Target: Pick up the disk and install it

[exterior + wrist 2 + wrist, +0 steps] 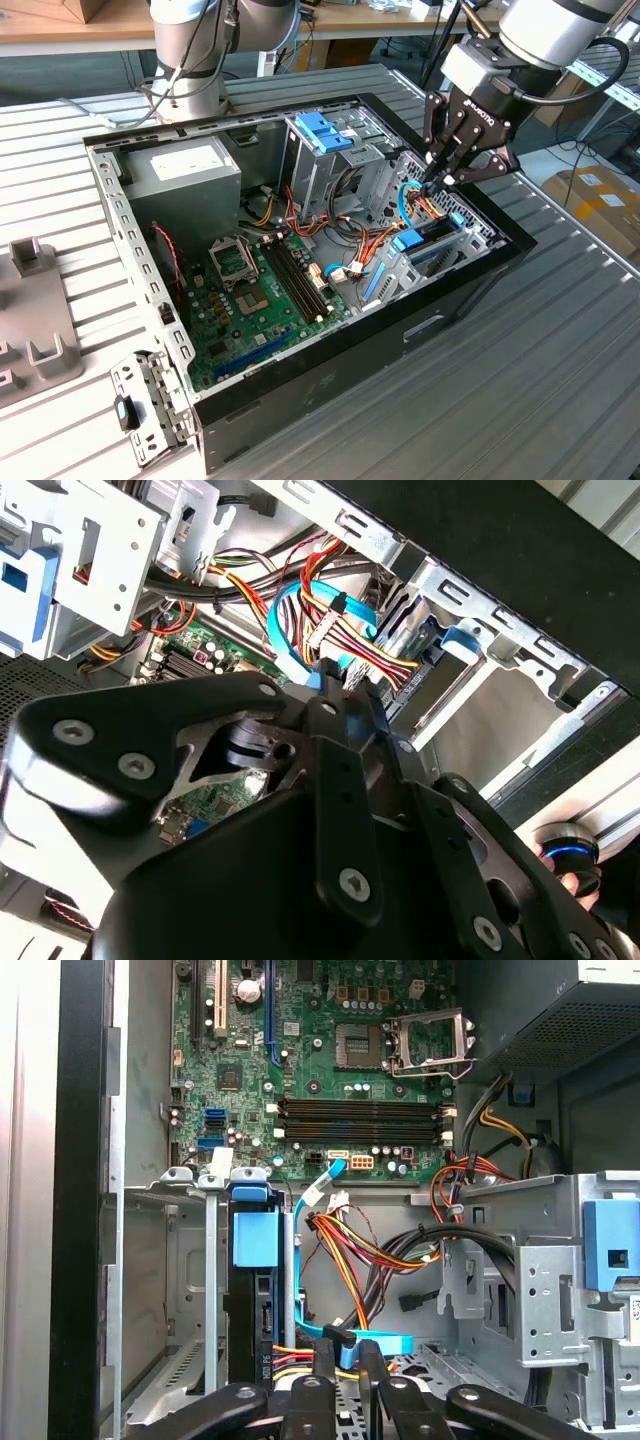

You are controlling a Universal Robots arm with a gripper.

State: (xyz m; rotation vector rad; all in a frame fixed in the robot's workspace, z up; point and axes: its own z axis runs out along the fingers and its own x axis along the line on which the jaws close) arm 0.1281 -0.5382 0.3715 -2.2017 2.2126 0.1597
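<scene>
Your black multi-link gripper reaches into the cable bundle, fingers nearly closed around the blue cable. Just beside it, the flat dark disk with blue plastic rails and tab already stands in the metal bay of the open black computer case; seating looks largely done. Farther off, the green motherboard lies untouched.

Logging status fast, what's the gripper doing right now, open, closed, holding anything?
Gripper: nearly shut, fingers around the blue cable; inside the computer case among the cables, near the disk seated in its bay.
</scene>
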